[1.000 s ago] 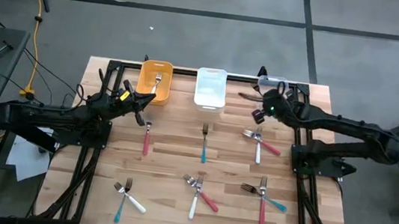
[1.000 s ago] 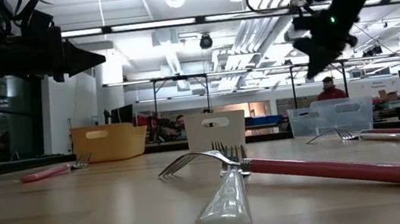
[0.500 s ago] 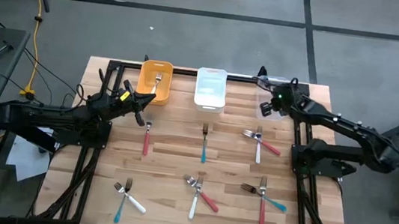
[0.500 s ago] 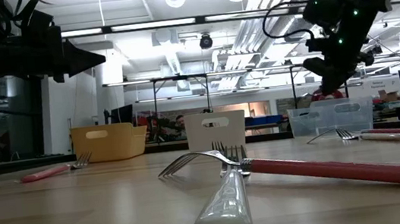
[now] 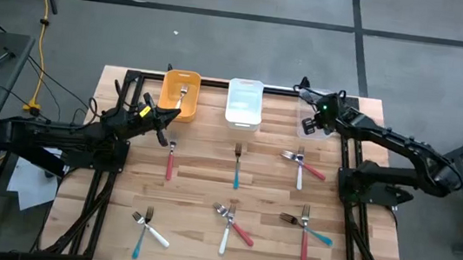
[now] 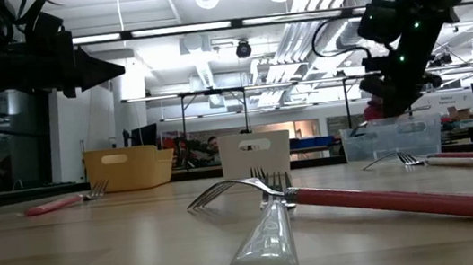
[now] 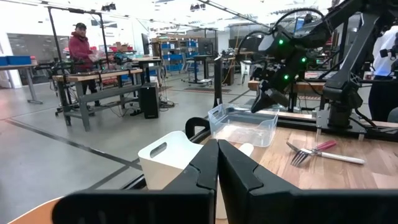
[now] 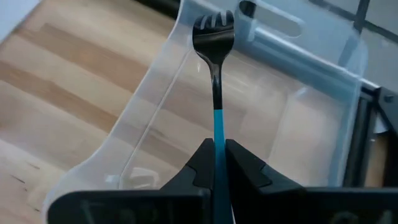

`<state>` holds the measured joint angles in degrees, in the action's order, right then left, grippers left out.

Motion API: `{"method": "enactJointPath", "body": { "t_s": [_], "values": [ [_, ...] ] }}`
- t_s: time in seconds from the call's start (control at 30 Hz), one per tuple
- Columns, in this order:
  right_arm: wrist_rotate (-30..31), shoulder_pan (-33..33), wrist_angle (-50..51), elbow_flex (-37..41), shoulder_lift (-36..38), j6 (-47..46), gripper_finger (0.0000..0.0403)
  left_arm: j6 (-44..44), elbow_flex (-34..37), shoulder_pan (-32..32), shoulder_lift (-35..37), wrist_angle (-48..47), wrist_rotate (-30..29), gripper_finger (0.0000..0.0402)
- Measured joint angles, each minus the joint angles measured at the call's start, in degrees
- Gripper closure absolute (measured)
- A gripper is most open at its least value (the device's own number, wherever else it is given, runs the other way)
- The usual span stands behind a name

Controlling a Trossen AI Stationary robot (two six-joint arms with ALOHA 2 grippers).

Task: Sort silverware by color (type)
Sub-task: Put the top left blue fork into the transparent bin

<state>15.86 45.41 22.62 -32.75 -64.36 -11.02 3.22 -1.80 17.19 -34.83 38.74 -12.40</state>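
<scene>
My right gripper point(image 5: 311, 102) hovers over the clear bin point(image 8: 298, 124) at the table's far right and is shut on a teal-handled fork point(image 8: 216, 81). The fork's metal head point(image 8: 214, 31) points ahead over the bin's inside. My left gripper point(image 5: 162, 126), shut and empty, waits beside the yellow bin point(image 5: 180, 93), which has one fork in it. Other forks lie flat on the table: a red one point(image 5: 169, 162), a teal one point(image 5: 236, 173), a white and red pair point(image 5: 301, 167), and three crossed groups near the near edge point(image 5: 230, 222) point(image 5: 147, 228) point(image 5: 307, 226). My right gripper pinches the teal handle point(image 8: 217, 127) of the fork between its two fingers. The fork runs along the fingers and sticks out ahead of them, head first. It is lifted clear, over the clear bin, and touches nothing else that I can see.
A white bin point(image 5: 244, 103) stands between the yellow and clear bins along the far edge. A black frame rail runs behind the bins. In the low view a white fork and a red fork point(image 6: 389, 200) lie crossed close to the camera. People stand in the room beyond.
My right gripper, carrying the teal fork, has moved toward the table's far edge and come down over the clear bin. The left arm and the forks on the table have kept still.
</scene>
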Motion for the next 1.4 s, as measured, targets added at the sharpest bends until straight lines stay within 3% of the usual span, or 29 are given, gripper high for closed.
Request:
{"method": "enactJointPath", "body": {
  "t_s": [0.6,0.97,1.23,1.4],
  "values": [
    [0.0,2.5,-5.1,-0.1,-10.4,2.5,0.0388,0.0,0.0,0.0,0.0,0.0,0.0,0.0401],
    [0.6,2.6,-4.6,-0.5,-9.7,3.6,0.0312,0.0,0.0,0.0,0.0,-0.1,0.0,0.0401],
    [0.6,2.6,2.9,-7.7,-6.9,5.1,0.031,0.0,0.0,0.0,0.0,-0.5,0.0,0.0401],
    [0.0,1.4,13.8,-13.1,-5.7,5.7,0.0349,0.0,0.0,0.0,0.0,-1.3,0.0,0.0401]
  ]
}}
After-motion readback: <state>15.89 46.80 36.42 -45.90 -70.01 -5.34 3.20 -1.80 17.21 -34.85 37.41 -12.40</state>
